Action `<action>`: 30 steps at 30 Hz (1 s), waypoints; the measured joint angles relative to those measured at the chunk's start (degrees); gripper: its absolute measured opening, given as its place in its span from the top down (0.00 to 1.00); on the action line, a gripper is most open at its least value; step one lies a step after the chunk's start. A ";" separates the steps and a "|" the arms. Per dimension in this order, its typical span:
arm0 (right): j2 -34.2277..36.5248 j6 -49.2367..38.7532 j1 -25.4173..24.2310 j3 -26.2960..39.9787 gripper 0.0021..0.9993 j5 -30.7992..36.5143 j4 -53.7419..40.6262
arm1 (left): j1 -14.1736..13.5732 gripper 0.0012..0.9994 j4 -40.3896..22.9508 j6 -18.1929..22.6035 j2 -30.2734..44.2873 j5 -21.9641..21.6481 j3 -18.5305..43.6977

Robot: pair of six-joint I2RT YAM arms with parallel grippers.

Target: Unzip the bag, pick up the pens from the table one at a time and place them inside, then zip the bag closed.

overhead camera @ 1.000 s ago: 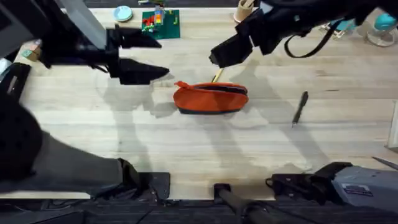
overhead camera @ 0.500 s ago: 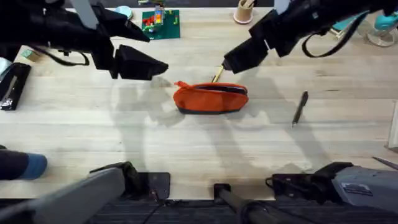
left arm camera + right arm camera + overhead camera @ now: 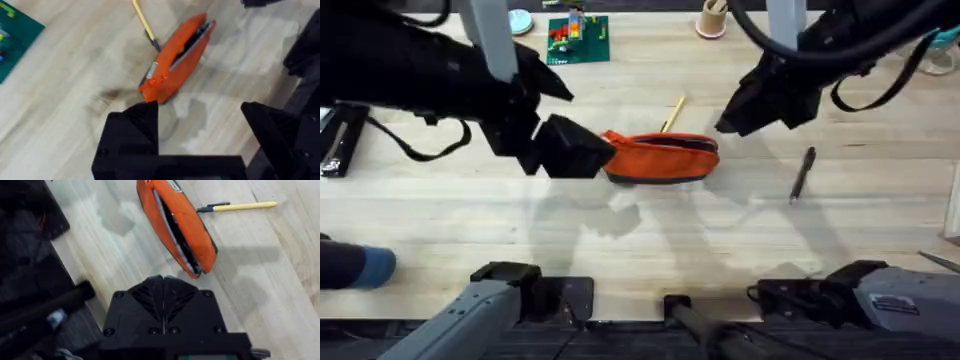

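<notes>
the orange bag [image 3: 660, 158] lay near the middle of the surface [image 3: 650, 250], lengthwise along its width, its dark zipper [image 3: 172, 230] running along the top and, in the right wrist view, looking slightly parted. just behind it, toward the far edge, the yellow-tan pen [image 3: 672, 113] lay at a slant with its dark tip almost touching the bag. the black pen [image 3: 803, 174] lay well apart, toward the right edge of the surface.

the left gripper [image 3: 570, 150] hung just beside the bag's left end; in its own wrist view the fingers [image 3: 132, 131] stood spread wide with nothing between them, the bag's end just beyond one fingertip. the right gripper [image 3: 745, 108] hovered above the surface off the bag's right end, between the two pens; its fingers [image 3: 162, 287] were pressed together and held nothing.

along the far edge sat a green board with small coloured pieces [image 3: 577, 36], a round pale-blue object [image 3: 517, 21] and a tan cup of sticks [image 3: 713, 17].
</notes>
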 joint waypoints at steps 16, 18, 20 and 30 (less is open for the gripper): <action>0.00 -12.13 0.00 0.00 0.94 7.42 -0.41 | -0.76 0.00 -0.57 -1.36 0.07 -1.58 0.00; 0.00 -12.50 0.00 0.00 0.97 7.76 -0.11 | -0.76 0.00 -0.43 -1.36 0.07 -1.58 0.00; 0.08 -12.79 0.00 0.00 0.97 7.89 0.08 | -0.76 0.00 -0.36 -1.38 0.07 -1.58 0.00; 4.99 -15.33 0.00 0.17 0.97 6.75 1.15 | -0.76 0.00 -0.36 -1.38 0.06 -1.58 0.00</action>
